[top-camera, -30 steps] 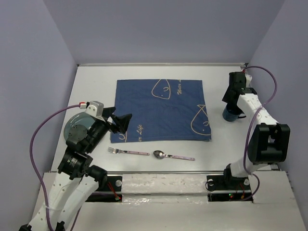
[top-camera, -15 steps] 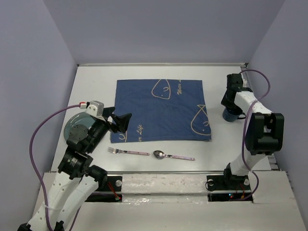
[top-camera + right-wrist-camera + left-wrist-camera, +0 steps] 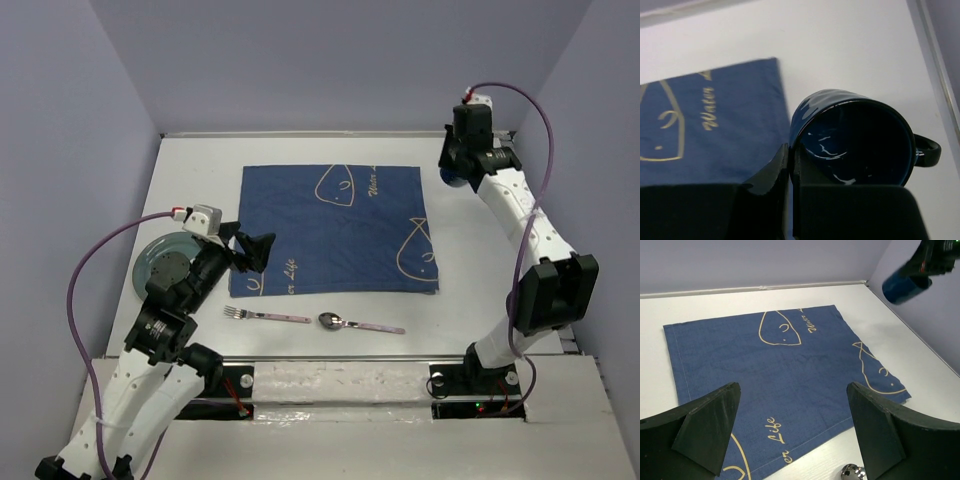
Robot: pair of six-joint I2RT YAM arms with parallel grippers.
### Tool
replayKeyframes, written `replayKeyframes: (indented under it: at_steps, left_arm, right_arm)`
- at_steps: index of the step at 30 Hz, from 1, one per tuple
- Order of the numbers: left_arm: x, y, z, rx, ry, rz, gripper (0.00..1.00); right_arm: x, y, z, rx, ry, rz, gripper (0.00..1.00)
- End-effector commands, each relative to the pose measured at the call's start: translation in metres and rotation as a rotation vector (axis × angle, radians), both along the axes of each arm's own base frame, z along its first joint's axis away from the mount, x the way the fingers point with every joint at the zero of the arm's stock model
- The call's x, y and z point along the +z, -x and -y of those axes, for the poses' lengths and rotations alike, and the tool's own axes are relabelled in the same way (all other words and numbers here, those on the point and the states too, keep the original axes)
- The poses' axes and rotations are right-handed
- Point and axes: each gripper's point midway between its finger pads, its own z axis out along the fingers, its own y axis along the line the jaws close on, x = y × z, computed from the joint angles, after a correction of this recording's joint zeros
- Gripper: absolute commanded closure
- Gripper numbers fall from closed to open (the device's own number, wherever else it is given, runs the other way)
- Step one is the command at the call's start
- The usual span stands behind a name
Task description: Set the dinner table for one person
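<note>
The big white flat table [image 3: 200, 180] with a thin pale rim sits under everything and fills the space between the purple walls. A dark blue cloth [image 3: 335, 230] with pale line drawings of fish and some words lies flat in the middle of the table. The right gripper [image 3: 791, 160] is closed tight on a shiny dark blue mug [image 3: 855, 135]. It pinches the mug's wall at the rim, with one finger outside and one finger inside. The mug is held up off the table, close to the far right corner of the cloth. The right wrist view looks straight into the mug, and its shiny dark blue inside shows. The mug's curved handle [image 3: 927, 150] sticks out on the side away from the gripper. The left gripper [image 3: 255, 252] is wide open and holds nothing. It hangs over the near left corner of the cloth. A round grey-green plate [image 3: 150, 262] lies on the table to the left of the cloth. The left arm hides part of it, so I cannot tell what is on it. A silver fork with a pink handle [image 3: 265, 316] and a silver spoon with a pink handle [image 3: 360, 324] lie side by side on the table, just in front of the cloth's near edge.
</note>
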Motion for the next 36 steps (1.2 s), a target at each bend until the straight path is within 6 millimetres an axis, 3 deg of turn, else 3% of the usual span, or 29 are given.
replayKeyframes:
  at_steps: [1,2,3,4,7,11,17,24,34,36]
  left_arm:
    - [0.011,-0.004,-0.003,0.024,-0.002,0.037,0.01]
    - [0.01,-0.004,-0.003,0.027,-0.003,0.035,0.01]
    - [0.01,-0.005,-0.004,0.03,-0.006,0.033,0.01]
    - [0.009,-0.006,-0.004,0.031,-0.007,0.028,0.01]
    - [0.007,-0.008,-0.004,0.036,-0.012,0.022,0.01]
    - [0.004,-0.01,-0.005,0.045,-0.015,0.012,0.01]
    - [0.003,-0.012,-0.006,0.051,-0.019,0.009,0.01]
    - [0.003,-0.013,-0.007,0.052,-0.019,0.009,0.01]
    - [0.002,-0.014,-0.007,0.055,-0.021,0.004,0.01]
    - [0.002,-0.014,-0.008,0.059,-0.02,0.004,0.01]
  right_arm:
    - [0.052,-0.041,-0.053,0.185,0.009,0.135,1.0]
    - [0.052,-0.047,-0.056,0.196,0.008,0.132,1.0]
    - [0.04,-0.057,-0.07,0.231,0.004,0.108,1.0]
    - [0.052,-0.066,-0.079,0.256,0.002,0.136,1.0]
    - [0.047,-0.086,-0.103,0.313,0.0,0.118,1.0]
    - [0.023,-0.098,-0.133,0.383,-0.004,0.055,1.0]
    - [-0.019,-0.106,-0.158,0.436,0.004,-0.033,1.0]
    - [-0.051,-0.102,-0.169,0.446,0.058,-0.116,1.0]
    - [-0.066,-0.107,-0.163,0.422,0.099,-0.139,1.0]
    - [-0.078,-0.109,-0.163,0.425,0.107,-0.16,1.0]
